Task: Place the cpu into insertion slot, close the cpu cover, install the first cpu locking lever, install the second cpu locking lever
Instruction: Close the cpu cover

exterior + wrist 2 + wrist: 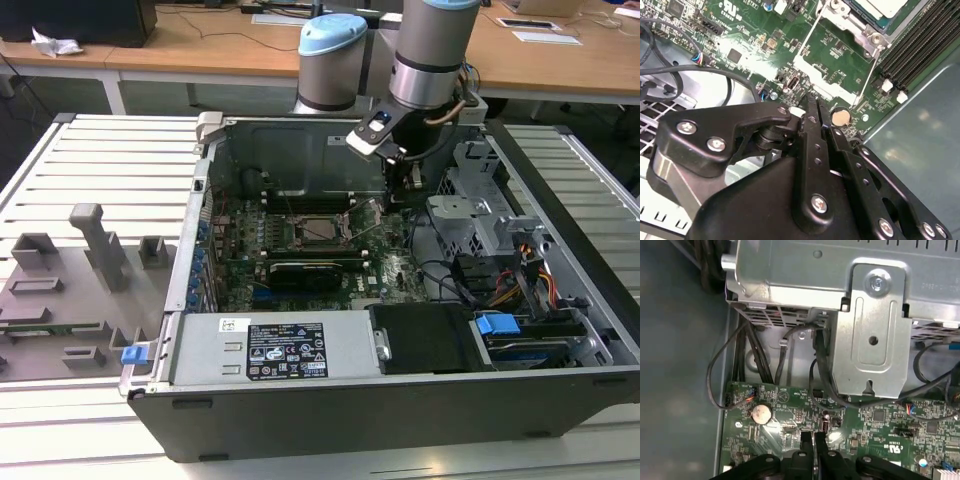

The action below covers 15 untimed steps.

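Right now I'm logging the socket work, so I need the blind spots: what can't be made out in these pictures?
Socket: exterior view, too small to tell open from closed.
Cpu: second wrist view, cut off by the top edge; seating unclear.
Lever: second wrist view, its upper end runs off the top edge.
Board under the claw: second wrist view, hidden by the claw's black body.
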Available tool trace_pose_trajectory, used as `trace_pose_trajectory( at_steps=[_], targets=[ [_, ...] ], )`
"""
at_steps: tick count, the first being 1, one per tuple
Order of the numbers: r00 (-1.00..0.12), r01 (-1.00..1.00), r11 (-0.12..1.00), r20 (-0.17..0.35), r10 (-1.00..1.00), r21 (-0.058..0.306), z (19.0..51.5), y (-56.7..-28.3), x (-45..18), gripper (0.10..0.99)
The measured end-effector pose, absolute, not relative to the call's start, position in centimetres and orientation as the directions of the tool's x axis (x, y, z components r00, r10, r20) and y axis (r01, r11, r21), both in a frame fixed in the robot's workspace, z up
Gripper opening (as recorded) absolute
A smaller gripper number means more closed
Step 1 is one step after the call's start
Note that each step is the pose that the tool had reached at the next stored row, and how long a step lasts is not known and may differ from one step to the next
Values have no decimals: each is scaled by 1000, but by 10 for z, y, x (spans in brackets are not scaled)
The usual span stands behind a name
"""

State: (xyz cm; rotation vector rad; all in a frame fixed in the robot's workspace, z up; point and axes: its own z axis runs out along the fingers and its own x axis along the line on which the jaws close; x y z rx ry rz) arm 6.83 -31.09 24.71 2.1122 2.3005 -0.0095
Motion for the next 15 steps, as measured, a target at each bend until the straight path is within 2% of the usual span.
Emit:
trace_pose_trajectory(
  at_steps=[15],
  targets=[
    [-85, 996, 85, -18, 996, 8, 247, -311, 52, 165]
  ],
)
